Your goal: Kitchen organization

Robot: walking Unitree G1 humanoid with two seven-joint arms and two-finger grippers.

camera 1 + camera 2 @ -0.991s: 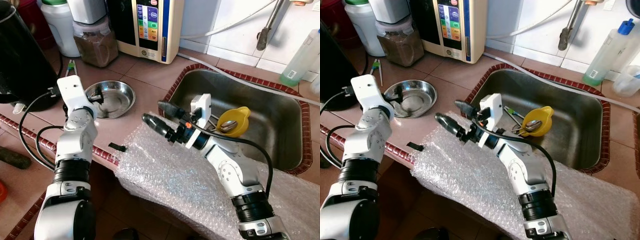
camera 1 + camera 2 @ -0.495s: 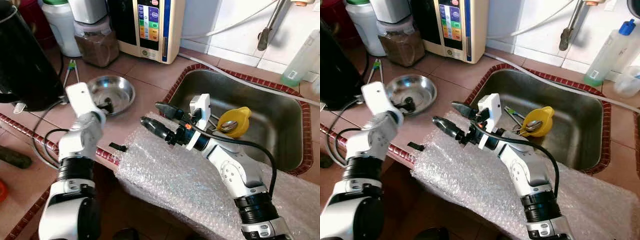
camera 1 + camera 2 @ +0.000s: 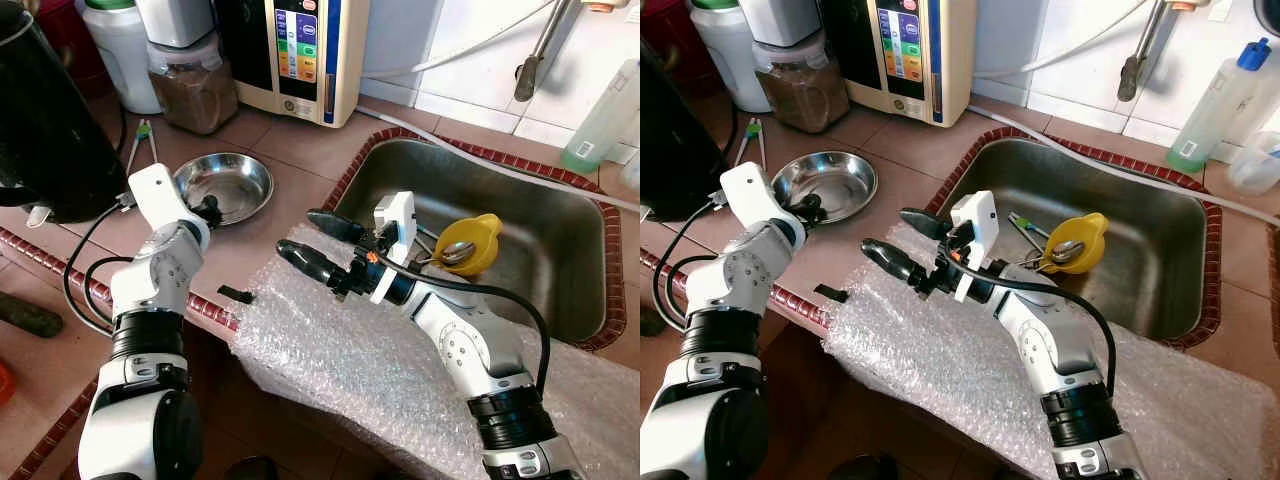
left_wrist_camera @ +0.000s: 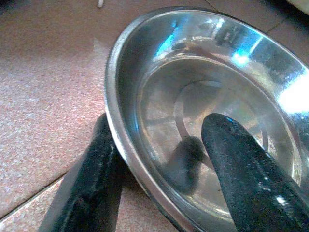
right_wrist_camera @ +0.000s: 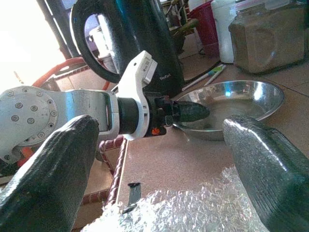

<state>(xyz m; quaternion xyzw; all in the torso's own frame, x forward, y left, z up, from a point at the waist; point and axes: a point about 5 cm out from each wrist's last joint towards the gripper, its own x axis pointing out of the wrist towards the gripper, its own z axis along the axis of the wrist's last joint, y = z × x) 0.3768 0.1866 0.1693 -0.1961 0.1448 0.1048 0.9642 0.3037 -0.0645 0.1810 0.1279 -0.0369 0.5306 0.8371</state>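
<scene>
From the left eye view, the left gripper [image 3: 207,208] sits at the near rim of a steel bowl [image 3: 228,186] on the tiled tabletop [image 3: 290,150], its fingers straddling that rim. The right gripper [image 3: 318,240] hovers spread wide over a sheet of bubble wrap [image 3: 340,350], holding nothing; the bowl lies well off past its fingertips, and the sink [image 3: 530,250] with a yellow cup [image 3: 470,243] and a spoon inside it sits behind its wrist.

In the right eye view a black kettle [image 3: 665,130] stands beside the left arm, and a jar of brown powder [image 3: 798,85] and a cream microwave oven [image 3: 910,55] stand beyond the bowl. A clear bottle [image 3: 1212,108] stands on the far side of the sink.

The left wrist view shows one finger [image 4: 241,169] inside the bowl and the other under its outer wall, the rim between them; whether they are actually pinching it I cannot tell.

The right wrist view looks between its two parted fingers [image 5: 48,169] straight at the left gripper and the bowl, bubble wrap just below
</scene>
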